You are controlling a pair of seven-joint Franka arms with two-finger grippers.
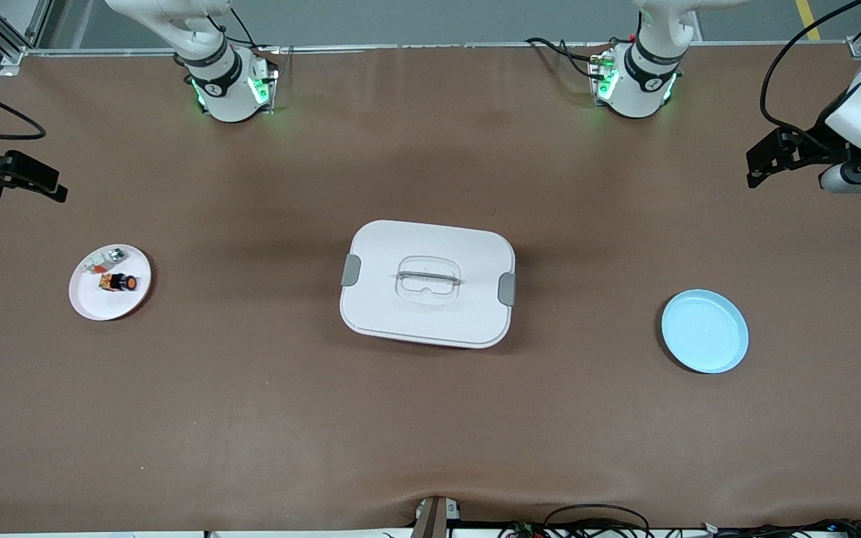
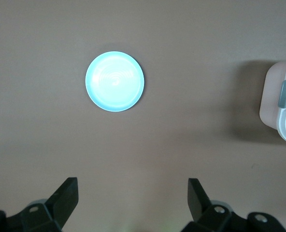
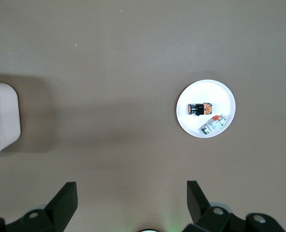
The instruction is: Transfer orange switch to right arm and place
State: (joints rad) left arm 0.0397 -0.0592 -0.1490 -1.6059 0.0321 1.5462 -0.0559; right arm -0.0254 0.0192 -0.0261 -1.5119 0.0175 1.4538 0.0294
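Both claws gape empty, parked high at the surface (image 1: 430, 433) ends: left claw (image 2: 133, 200), right claw (image 3: 132, 200). Switch (image 1: 119, 282) lies on white plate (image 1: 87, 299) under the right one, untouched.

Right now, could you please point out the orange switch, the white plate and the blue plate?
Orange switch (image 1: 119, 282), front view, on its black body.
White plate (image 1: 90, 302), front view, on its bare surface.
Blue plate (image 1: 704, 331), front view, on its centre.
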